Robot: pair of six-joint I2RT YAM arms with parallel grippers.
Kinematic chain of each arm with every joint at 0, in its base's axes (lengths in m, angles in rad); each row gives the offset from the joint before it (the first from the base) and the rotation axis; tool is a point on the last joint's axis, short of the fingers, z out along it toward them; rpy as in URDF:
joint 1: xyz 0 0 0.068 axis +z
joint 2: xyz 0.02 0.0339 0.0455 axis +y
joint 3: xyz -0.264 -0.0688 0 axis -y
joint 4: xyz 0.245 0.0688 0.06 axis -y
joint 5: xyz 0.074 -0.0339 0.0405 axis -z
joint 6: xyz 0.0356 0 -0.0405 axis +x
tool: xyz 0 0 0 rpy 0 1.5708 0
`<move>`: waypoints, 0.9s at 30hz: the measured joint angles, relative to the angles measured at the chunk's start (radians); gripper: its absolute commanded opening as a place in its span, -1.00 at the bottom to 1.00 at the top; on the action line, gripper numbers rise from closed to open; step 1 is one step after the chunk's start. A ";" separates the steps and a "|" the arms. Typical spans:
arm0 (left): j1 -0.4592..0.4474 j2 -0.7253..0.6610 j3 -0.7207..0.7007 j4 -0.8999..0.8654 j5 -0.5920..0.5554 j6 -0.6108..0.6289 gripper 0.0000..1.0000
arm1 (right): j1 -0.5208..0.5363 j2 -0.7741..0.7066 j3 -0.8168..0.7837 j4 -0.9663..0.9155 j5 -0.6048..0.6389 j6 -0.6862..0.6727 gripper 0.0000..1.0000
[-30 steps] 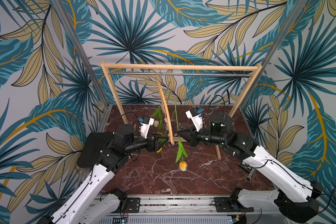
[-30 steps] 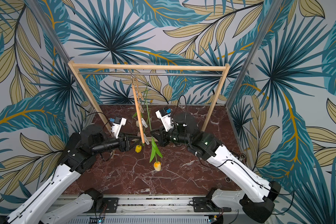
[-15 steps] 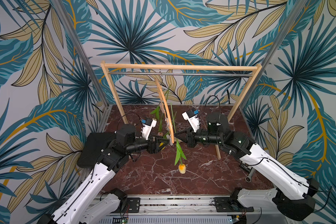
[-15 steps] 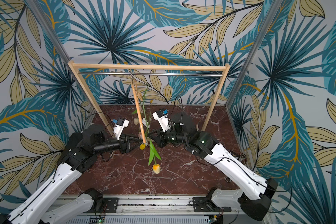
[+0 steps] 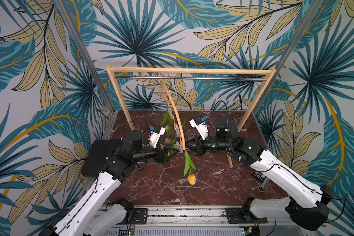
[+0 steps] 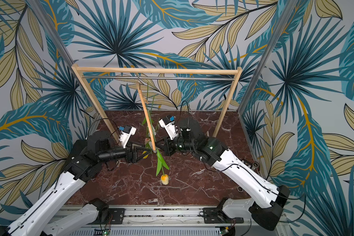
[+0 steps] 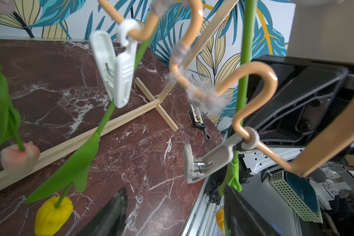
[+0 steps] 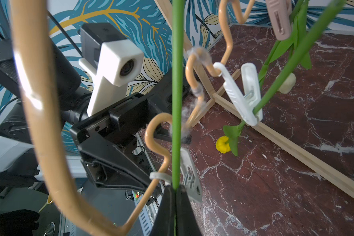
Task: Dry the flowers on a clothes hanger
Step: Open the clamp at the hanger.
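Read as a clock face from above, with the back wall at 12, the marble table (image 5: pixel 151 183) had the left arm reaching in from 7 o'clock. The left gripper (image 5: pixel 176 150) sat near the centre, at 9 o'clock of the low end of the clothes hanger (image 5: pixel 177 116). Its fingers (image 7: pixel 112 212) were spread wide and closed on nothing. In the left wrist view a grey clothespin (image 7: pixel 211 159) hung ahead of the gap between them; whether either finger touched it could not be told.

Just past that gripper, toward 12, three of the flowers (image 5: pixel 167 118) hung head down from the hanger's wavy bar. These were the yellow tulip (image 7: pixel 53 216), its stem pinched in a white clothespin (image 7: pixel 119 69), the pink tulip (image 7: pixel 18 157), and the cream tulip (image 8: pixel 286 83) farthest back.

The hanger hung by its hook from the metal rod (image 5: pixel 213 78) of the wooden rack (image 5: pixel 188 71). It was turned nearly edge-on in both top views, its arch running from 12 toward the centre.

Below its low end the yellow-orange tulip (image 5: pixel 191 179) dangled head down toward 6 o'clock; whether the head touched the table was unclear. Its stem (image 8: pixel 177 81) ran just beside the grey clothespin, and it was not clear whether the pin gripped it.

The right gripper (image 5: pixel 188 146), at 3 o'clock of the hanger's end, was clamped tight on that stem, its arm coming in from 5 o'clock. A wrench (image 5: pixel 262 187) lay at the table's 4 o'clock edge.
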 measured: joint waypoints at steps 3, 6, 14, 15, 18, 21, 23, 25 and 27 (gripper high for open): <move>-0.004 0.034 0.022 0.024 0.010 -0.003 0.44 | 0.000 0.000 0.000 -0.011 0.000 0.000 -0.98; -0.016 0.058 0.025 0.043 0.011 -0.007 0.43 | 0.000 0.000 0.002 -0.013 0.000 0.000 -0.98; -0.029 0.089 0.025 0.069 0.005 -0.008 0.38 | 0.000 0.000 0.008 -0.014 -0.001 0.000 -0.98; -0.030 0.090 0.025 0.072 0.004 -0.008 0.38 | 0.000 0.001 0.009 -0.016 0.000 0.000 -0.98; -0.035 0.091 0.026 0.081 0.003 -0.008 0.39 | 0.000 0.002 0.011 -0.024 0.001 -0.005 -0.99; -0.040 0.091 0.028 0.084 0.002 -0.008 0.39 | 0.000 0.002 0.018 -0.035 0.009 -0.014 -0.99; -0.046 0.091 0.035 0.084 -0.003 -0.010 0.36 | 0.000 0.002 0.026 -0.040 0.018 -0.023 -0.99; -0.052 0.091 0.042 0.085 -0.007 -0.013 0.31 | 0.000 0.002 0.035 -0.050 0.022 -0.031 -1.00; -0.057 0.091 0.048 0.088 -0.014 -0.014 0.30 | 0.000 0.002 0.044 -0.059 0.025 -0.036 -1.00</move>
